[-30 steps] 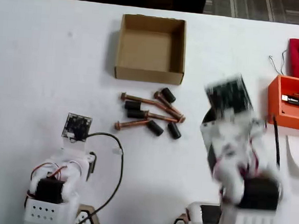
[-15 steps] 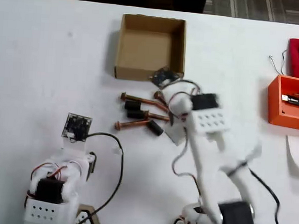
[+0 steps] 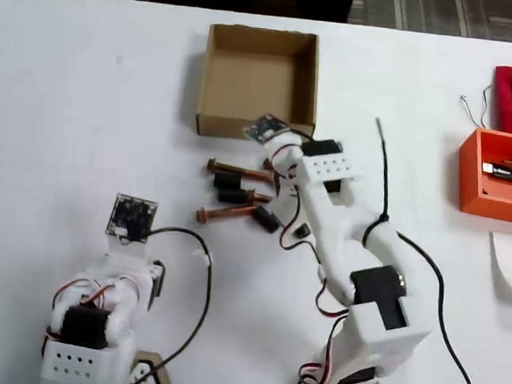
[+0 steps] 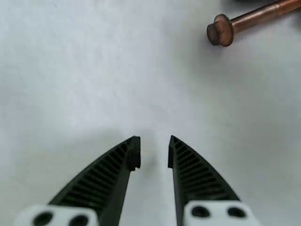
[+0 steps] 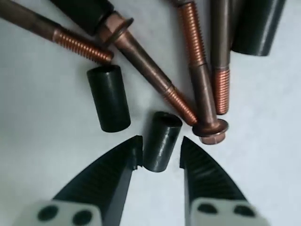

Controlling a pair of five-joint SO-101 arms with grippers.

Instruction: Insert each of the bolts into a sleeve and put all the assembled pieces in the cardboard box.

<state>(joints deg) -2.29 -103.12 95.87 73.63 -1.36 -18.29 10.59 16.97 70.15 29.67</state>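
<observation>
Several copper-coloured bolts (image 3: 236,169) and black sleeves (image 3: 227,180) lie loose in a heap just outside the cardboard box (image 3: 243,125), against the wall that faces the arms. With the parts lying unsorted so near the box, the task looks to be at its very start. The right gripper (image 3: 280,163) hangs over the end of that heap, close beside the box's near corner. In its wrist view the gripper (image 5: 161,153) has its ribbed black fingers (image 5: 117,165) spread to either side of the nearest sleeve (image 5: 162,139). A thin gap shows on each side, so the sleeve is straddled, not yet pinched. This sleeve lies a little clear of the crossed bolts (image 5: 141,59), which is probably why it is the one lined up: the jaws can drop around it without fouling a shank or the flanged head just beside it. Another sleeve (image 5: 109,98) lies at an angle and near it. The left gripper (image 4: 154,153) sits well back from the box, farther out than the heap, low over bare white table (image 3: 86,101). Its fingers (image 4: 117,165) are parted by a narrow slot with nothing between them, and one bolt head (image 4: 220,32) lies ahead of it. That looks like a waiting pose, ready to take a bolt for mating. No writing can be read: bolts, sleeves and box are plain, and any marks on the wrist circuit board (image 3: 132,217) are too small to make out.
</observation>
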